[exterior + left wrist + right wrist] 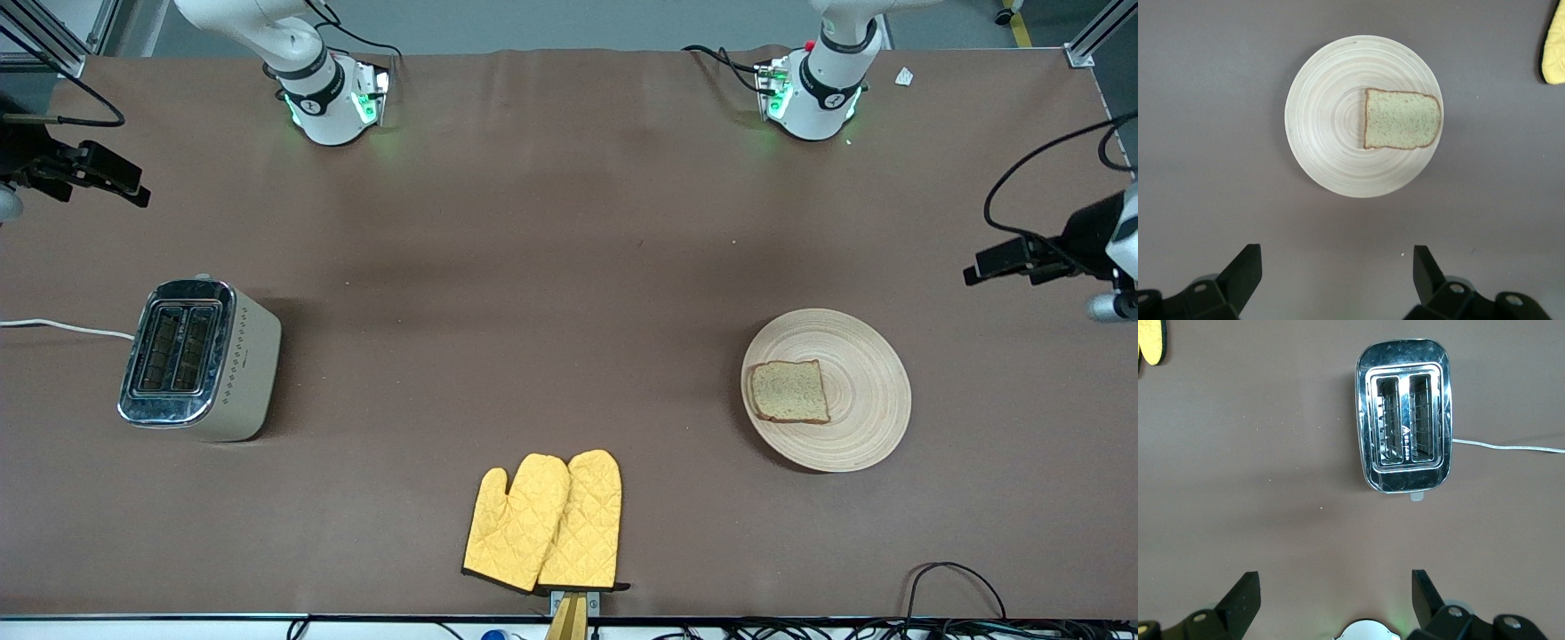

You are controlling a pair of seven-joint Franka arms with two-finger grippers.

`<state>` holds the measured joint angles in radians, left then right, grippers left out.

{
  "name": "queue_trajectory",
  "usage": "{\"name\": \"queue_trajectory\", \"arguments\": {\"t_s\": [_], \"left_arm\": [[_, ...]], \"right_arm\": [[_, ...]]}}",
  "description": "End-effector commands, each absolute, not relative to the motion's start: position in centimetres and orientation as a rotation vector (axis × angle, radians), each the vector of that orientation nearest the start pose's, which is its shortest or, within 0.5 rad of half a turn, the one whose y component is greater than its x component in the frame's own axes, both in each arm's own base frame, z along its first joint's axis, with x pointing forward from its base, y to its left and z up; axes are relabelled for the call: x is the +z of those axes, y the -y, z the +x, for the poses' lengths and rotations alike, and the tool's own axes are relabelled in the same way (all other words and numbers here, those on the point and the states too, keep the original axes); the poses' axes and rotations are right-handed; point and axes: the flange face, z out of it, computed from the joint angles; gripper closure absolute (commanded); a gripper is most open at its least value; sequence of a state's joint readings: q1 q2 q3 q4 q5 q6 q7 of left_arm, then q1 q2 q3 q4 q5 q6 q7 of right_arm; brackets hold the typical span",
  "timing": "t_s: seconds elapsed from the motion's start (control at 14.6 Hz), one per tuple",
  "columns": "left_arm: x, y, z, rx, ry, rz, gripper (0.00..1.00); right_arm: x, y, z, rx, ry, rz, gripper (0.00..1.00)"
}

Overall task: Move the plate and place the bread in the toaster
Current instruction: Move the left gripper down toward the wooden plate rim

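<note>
The pale beige plate [858, 422] lies toward the left arm's end of the table. The speckled bread [789, 391] slice rests flat on it, off-centre. The cream toaster [200, 360] with a chrome top stands toward the right arm's end, both slots empty. High over the table, my left gripper [1337, 257] hangs open and empty; its wrist view looks down on the plate [1325, 127] and bread [1401, 120]. My right gripper [1336, 581] is likewise open and empty up in the air, and the toaster [1405, 413] shows below it.
Two yellow oven mitts [547, 522] lie near the table's front edge, midway between plate and toaster. The toaster's white cord [62, 327] runs off toward the table's end. Black cables [951, 587] curl at the front edge near the plate.
</note>
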<state>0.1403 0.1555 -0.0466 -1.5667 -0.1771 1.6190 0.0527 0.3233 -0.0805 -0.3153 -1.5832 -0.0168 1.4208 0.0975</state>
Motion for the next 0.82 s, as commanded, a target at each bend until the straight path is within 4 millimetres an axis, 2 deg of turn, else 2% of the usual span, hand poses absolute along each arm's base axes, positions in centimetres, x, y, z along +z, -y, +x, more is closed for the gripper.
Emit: {"name": "queue_trajectory", "arguments": {"t_s": [0.0, 0.14, 0.34, 0.48, 0.62, 0.76], "left_arm": [[51.0, -8.2, 61.8, 0.123, 0.063, -3.419, 0.00], [47.1, -12.0, 62.7, 0.113, 0.003, -3.513, 0.00], [41.2, -15.6, 63.7, 0.071, -0.118, -3.620, 0.00], [36.1, -18.1, 63.9, 0.025, -0.171, -3.746, 0.00], [31.2, -19.5, 63.7, 0.007, -0.215, -3.837, 0.01], [26.5, -20.4, 63.3, -0.002, -0.227, -3.918, 0.06]], "right_arm": [[65.0, 0.9, 51.1, 0.140, -0.155, -3.129, 0.00], [64.9, 0.9, 51.1, 0.142, -0.146, -3.129, 0.00], [64.5, 2.1, 51.0, 0.159, -0.174, -3.124, 0.00], [64.4, 2.1, 51.0, 0.166, -0.176, -3.122, 0.00], [64.5, 2.1, 50.9, 0.164, -0.171, -3.120, 0.00], [64.5, 2.1, 50.9, 0.166, -0.170, -3.120, 0.00]]}}
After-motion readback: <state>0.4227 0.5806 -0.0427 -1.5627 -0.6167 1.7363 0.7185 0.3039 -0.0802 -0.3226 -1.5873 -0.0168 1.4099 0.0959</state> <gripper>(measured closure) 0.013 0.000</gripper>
